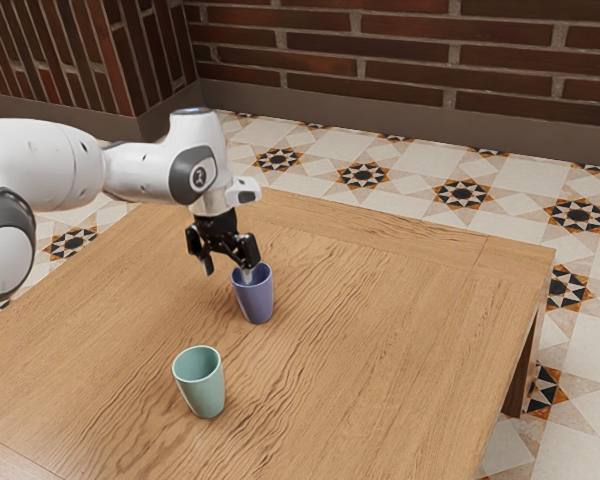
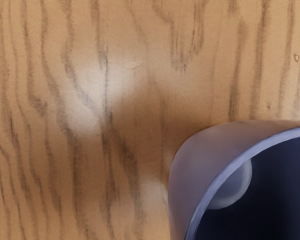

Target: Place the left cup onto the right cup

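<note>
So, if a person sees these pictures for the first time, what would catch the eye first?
Probably the white arm reaching in from the exterior view's left, its black pincer open at the rim of the blue cup near the middle of the wooden table. Then the green cup, standing upright and apart, nearer the camera. Behind them is a red brick wall.

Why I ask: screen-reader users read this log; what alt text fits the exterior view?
A white robot arm holds its open claw at the rim of a blue cup standing upright on a wooden table, one finger inside it. A green cup stands upright nearer the camera, apart from the blue one; tiled floor and a brick wall lie behind.
</note>
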